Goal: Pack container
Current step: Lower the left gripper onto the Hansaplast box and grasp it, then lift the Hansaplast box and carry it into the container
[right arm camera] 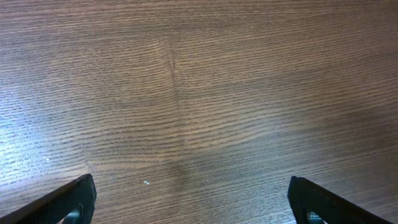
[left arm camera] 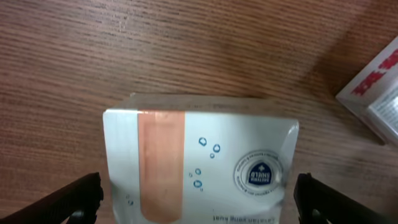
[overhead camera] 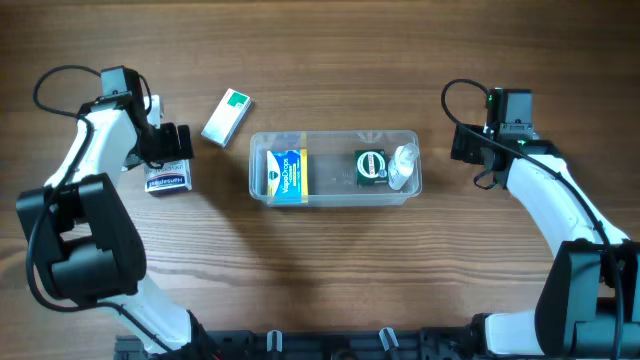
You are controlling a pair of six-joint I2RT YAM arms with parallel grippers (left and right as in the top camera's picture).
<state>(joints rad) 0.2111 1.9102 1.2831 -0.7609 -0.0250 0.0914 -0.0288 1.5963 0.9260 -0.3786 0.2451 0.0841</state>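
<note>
One plaster box (left arm camera: 199, 168) straddled by spread left tool (left arm camera: 198, 202), ungripped. Right tool (right arm camera: 193, 200) spread, empty. Risk: off-centre closing could twist box.

Wood-grain bench (overhead camera: 330, 270). Green-and-white box (overhead camera: 227, 117) lies flat at far left, angled. Bandage box (left arm camera: 199, 168), white with skin-tone strip graphic, lies flat nearer and further left, apart.
</note>
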